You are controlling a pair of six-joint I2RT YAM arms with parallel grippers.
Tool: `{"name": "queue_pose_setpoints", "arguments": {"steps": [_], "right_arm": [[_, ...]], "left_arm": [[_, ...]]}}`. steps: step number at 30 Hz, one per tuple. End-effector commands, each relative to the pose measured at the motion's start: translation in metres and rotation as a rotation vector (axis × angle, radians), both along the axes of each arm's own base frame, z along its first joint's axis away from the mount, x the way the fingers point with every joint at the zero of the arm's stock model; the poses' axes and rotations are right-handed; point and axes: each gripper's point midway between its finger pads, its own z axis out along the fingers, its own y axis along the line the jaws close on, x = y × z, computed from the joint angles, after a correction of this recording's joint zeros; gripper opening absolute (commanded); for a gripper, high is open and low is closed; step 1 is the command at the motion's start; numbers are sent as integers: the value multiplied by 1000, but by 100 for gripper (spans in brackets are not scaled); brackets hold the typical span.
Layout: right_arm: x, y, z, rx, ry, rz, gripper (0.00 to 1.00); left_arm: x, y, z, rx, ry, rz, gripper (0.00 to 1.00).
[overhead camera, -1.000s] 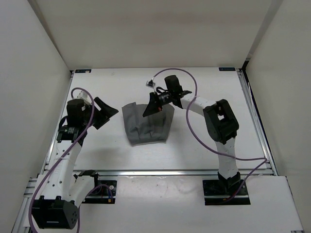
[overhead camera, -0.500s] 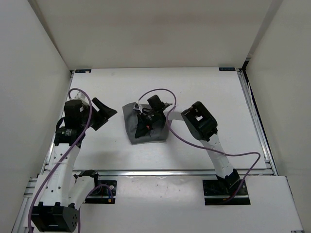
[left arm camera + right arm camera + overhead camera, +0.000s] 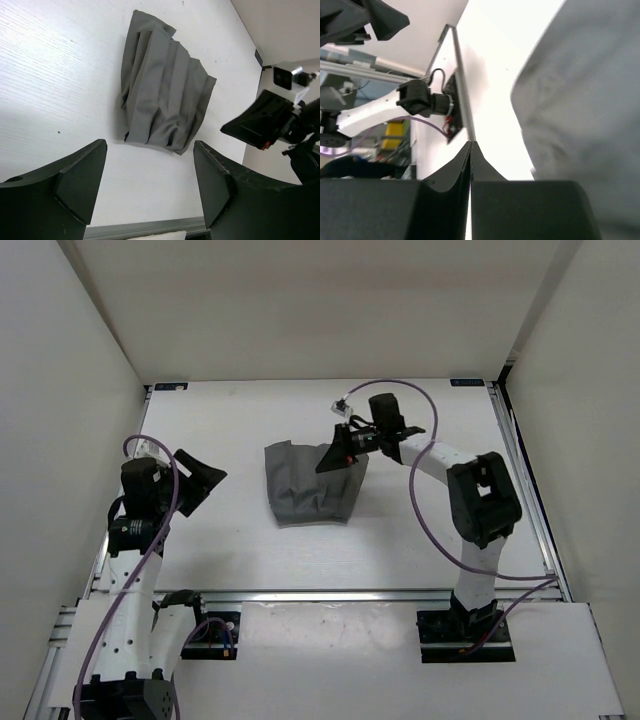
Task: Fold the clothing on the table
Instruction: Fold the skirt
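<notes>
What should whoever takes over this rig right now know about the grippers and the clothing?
Left gripper: open, empty, hovering left of the clothing.
Right gripper: shut on nothing, over the clothing's far right corner.
Clothing: middle of the table, a rumpled grey bundle, edges uneven.
Done: roughly gathered, no neat fold.
Left: grip an edge and fold it flat.

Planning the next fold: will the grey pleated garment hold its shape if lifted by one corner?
Probably not: the clothing lies limp in soft, uneven pleats, so it should droop. It looks thin, so it is likely light. Pushed, it would probably bunch, since its edges look rumpled.
</notes>
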Motion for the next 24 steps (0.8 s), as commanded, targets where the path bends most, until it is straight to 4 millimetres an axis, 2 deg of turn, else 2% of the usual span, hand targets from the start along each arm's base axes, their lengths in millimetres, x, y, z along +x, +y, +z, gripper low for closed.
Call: {"name": "queue_pose_setpoints", "arguments": {"steps": [1,4,6,9,10,11,12,14,16,17,19,22,23,24], "right_arm": [[-10,-36,-40,-84,72,-32,0],[-17,-63,-78,-208,96,-72,0],[-20,-72,-101,-249,137,-99,0],[-29,-74,-139,-351,190,-93,0],[-27,-70,-141,-365,179,-83,0],[-32,-67,-150,-383,195,-60,0],[-29,-64,-149,-386,178,-54,0],[-18,-60,-133,-337,138,-67,0],[-8,-57,-94,-216,100,-94,1],[-4,-58,-81,-143,94,-105,0],[0,-61,-32,-29,4,-112,0],[5,-68,13,17,-115,-99,0],[8,-72,16,-12,-134,-107,0],[8,-78,20,-26,-153,-114,0]], "left_arm": [[3,1,3,-21,-23,1,80],[6,-1,-3,32,15,-2,80],[6,-1,-1,43,17,-2,80],[2,-11,-8,34,44,-37,79],[0,-11,-9,34,53,-40,80],[1,-10,-8,42,52,-42,79],[0,-11,-10,47,61,-42,79],[0,-12,-8,61,71,-50,79],[2,-15,-5,65,56,-63,80],[2,-17,-5,70,51,-74,80],[4,-22,-2,98,45,-102,81],[0,-22,-10,231,88,-168,82],[-1,-18,-12,277,124,-167,83],[-4,-14,-19,337,179,-185,98]]}}
